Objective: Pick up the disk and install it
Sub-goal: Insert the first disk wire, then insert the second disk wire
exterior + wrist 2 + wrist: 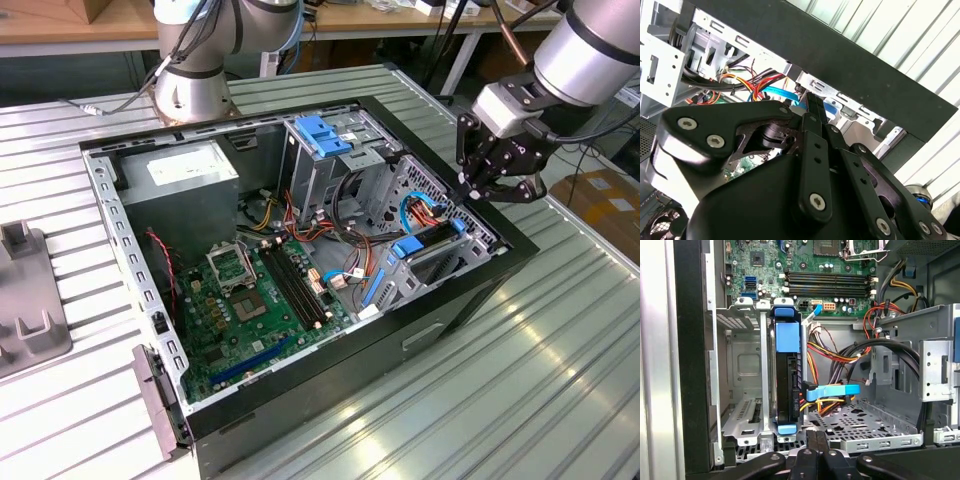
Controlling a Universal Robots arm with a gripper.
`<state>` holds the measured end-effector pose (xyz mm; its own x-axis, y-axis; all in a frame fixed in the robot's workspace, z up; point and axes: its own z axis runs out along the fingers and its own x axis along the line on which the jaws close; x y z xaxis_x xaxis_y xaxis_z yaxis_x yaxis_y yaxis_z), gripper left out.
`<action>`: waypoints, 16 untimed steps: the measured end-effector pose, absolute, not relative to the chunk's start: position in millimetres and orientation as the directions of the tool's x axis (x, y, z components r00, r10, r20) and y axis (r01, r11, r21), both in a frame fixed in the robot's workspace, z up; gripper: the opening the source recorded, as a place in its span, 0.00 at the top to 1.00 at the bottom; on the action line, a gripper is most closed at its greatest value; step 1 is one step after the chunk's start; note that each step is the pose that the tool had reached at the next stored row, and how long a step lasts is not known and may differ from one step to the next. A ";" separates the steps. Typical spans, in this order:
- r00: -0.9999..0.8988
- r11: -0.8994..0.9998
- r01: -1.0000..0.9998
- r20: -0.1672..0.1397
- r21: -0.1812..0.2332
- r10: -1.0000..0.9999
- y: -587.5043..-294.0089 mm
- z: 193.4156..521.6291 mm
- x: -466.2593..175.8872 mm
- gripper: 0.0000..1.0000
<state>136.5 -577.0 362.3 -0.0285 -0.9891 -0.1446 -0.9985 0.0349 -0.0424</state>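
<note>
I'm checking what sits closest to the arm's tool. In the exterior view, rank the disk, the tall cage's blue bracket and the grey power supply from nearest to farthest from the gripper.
1. The disk, just inside the case edge below the gripper.
2. The blue bracket, atop the tall cage, mid-case toward the exterior view's left.
3. The power supply, at the case's far corner on the exterior view's left.

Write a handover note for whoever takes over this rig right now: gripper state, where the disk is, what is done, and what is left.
Gripper: shut and holding nothing, above the rim of the open computer case on the exterior view's right, over the drive cage.
Disk: apart from the gripper, standing on edge in a slot of the drive cage, blue rails showing.
Done: the disk has been picked up, placed in the slot and released.
Left: whether it is pushed fully home cannot be told from these views.
</note>
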 end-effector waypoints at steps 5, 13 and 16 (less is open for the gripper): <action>-0.028 0.035 -0.998 -0.145 -0.042 -0.989 -577.0 362.3 136.8 0.90; -0.028 0.035 -0.998 -0.145 -0.042 -0.989 -577.0 362.3 137.1 0.64; -0.028 0.035 -0.998 -0.145 -0.042 -0.989 -577.0 362.3 137.2 0.58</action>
